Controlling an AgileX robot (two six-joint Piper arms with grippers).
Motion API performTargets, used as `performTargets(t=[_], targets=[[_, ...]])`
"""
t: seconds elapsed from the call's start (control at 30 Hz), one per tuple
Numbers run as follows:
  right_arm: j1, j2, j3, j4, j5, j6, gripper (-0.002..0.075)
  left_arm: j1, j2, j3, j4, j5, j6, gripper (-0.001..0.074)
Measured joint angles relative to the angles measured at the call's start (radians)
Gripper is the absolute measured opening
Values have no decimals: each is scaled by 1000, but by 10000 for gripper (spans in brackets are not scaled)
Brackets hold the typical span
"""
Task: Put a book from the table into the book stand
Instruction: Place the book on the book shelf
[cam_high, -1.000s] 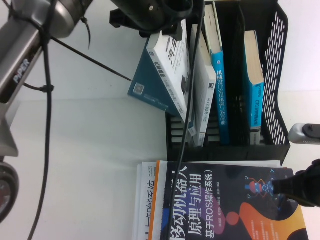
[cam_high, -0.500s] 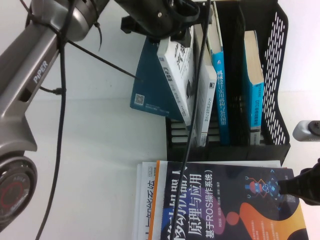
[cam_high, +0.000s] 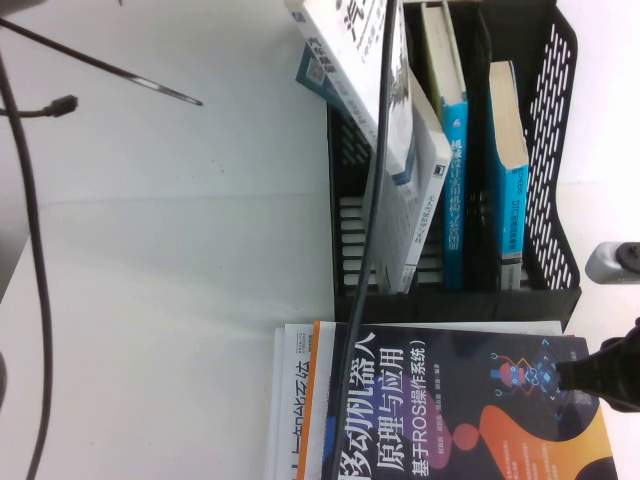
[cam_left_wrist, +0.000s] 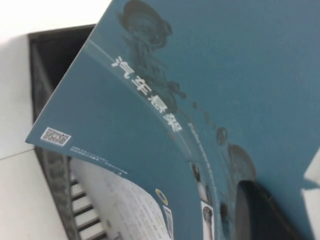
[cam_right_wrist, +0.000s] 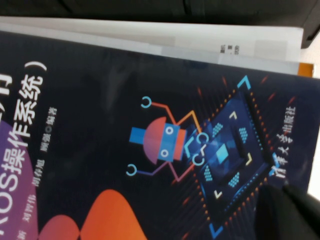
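One fix: left gripper (cam_left_wrist: 260, 215), clamping the tilted book (cam_high: 345, 45) over the book stand (cam_high: 555, 150), should straighten it; right gripper (cam_high: 605, 375) waits by the navy book (cam_high: 430, 400)

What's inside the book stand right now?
In the black book stand: a white book leaning in a left slot, two blue-spined books upright to its right. The car-suspension book tilts above the left side, hiding the slot beneath.

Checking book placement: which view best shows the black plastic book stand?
The high view: the black plastic book stand shows slots, perforated wall and standing books. The left wrist view shows only a corner behind the held teal cover; the right wrist view, a dark strip, unclear.
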Motion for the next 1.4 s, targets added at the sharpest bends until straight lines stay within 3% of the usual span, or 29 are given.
performTargets(t=[0.8,1.4], targets=[[0,0,0,0,14,0,-2,4,-6,-4,-159,2,41,116],[0,0,0,0,16,0,-2,-2,-42,-4,46,2,-45,114]])
